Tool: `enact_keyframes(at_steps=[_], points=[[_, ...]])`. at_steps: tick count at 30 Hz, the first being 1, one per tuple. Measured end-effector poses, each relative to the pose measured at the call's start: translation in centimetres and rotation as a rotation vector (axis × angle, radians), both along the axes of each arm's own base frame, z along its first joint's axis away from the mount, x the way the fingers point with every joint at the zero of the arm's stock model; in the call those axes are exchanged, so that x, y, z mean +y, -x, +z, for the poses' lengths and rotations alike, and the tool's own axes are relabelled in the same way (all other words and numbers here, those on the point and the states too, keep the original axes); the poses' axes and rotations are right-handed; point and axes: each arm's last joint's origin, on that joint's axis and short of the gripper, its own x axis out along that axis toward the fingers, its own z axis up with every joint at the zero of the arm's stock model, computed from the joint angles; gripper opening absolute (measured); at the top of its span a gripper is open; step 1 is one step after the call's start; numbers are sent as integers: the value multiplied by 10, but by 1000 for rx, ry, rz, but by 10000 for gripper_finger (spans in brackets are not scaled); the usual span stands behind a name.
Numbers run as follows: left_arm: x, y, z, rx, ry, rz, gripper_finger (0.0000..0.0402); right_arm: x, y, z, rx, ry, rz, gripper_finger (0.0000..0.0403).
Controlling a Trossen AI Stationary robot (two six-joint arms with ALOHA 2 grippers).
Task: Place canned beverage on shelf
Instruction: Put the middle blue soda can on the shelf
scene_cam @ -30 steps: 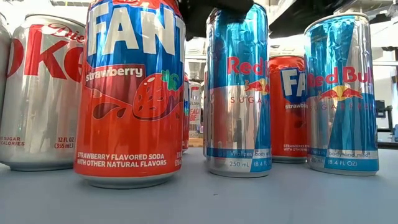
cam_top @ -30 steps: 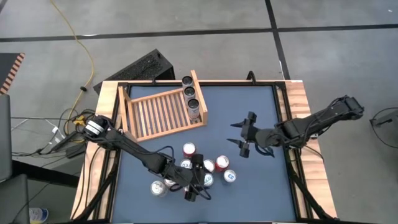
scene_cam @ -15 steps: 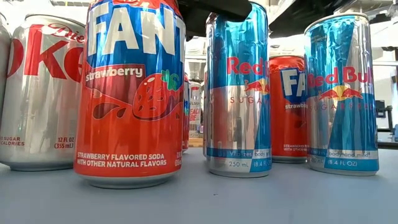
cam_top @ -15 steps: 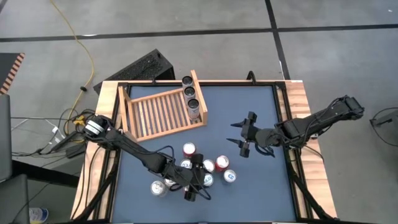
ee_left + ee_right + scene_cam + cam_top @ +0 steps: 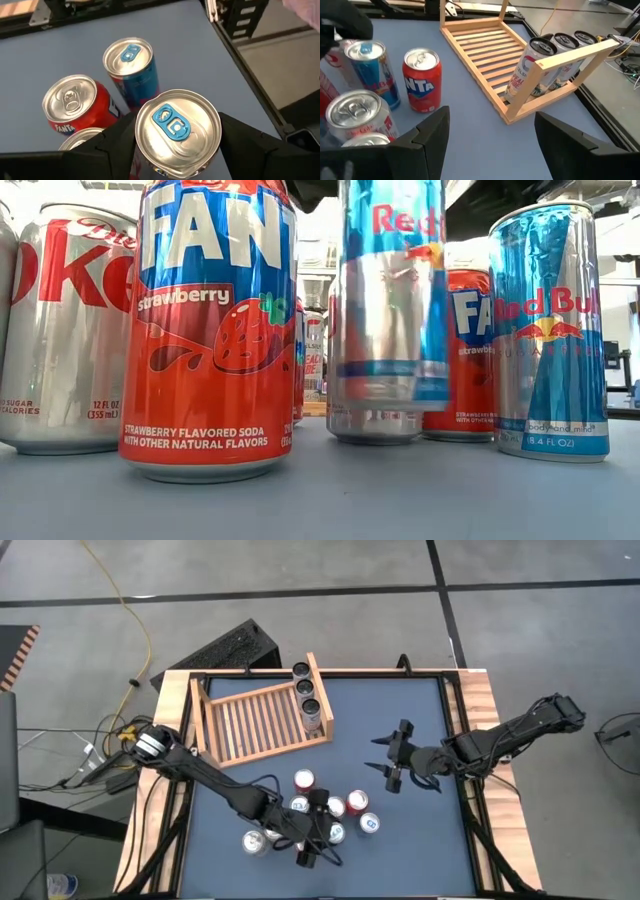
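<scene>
My left gripper (image 5: 318, 831) is at the table's near middle, among a cluster of cans. It is shut on a blue-and-silver Red Bull can (image 5: 390, 290), whose top shows in the left wrist view (image 5: 177, 132). The light-wood slatted shelf (image 5: 262, 720) lies at the far left. Three cans (image 5: 306, 690) stand in a row against its right side board. My right gripper (image 5: 390, 756) is open and empty, right of the table's middle. My left gripper pinches the Red Bull can between its two fingers (image 5: 117, 142), one on each side of the can's wall just below the rim (image 5: 212, 150). The can stands upright in the hold. Its bottom (image 5: 390, 402) is lifted clear of the table.
Close around the lifted can stand a strawberry Fanta can (image 5: 215, 330), a Diet Coke can (image 5: 60, 330), a second Red Bull can (image 5: 550, 330) and another Fanta can (image 5: 470, 340). A black ridged box (image 5: 225, 650) lies beyond the table's far left corner.
My left gripper has gone up with the Red Bull can. The can stood on the table among the others and now hangs upright, clear of it. The other cans have stayed in place.
</scene>
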Motion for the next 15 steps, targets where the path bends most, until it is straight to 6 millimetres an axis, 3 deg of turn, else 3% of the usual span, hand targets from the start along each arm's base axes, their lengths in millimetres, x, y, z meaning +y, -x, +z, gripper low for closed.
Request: enact_keyframes(at_steps=[7, 11, 15], points=[[1, 0, 29, 53, -77, -11, 227, -2, 2, -3, 35, -5, -16, 276], [8, 8, 61, -18, -77, -16, 227, -2, 2, -4, 40, -5, -18, 276], [23, 28, 96, -79, -88, 20, 227, -2, 2, -4, 44, -3, -18, 276]])
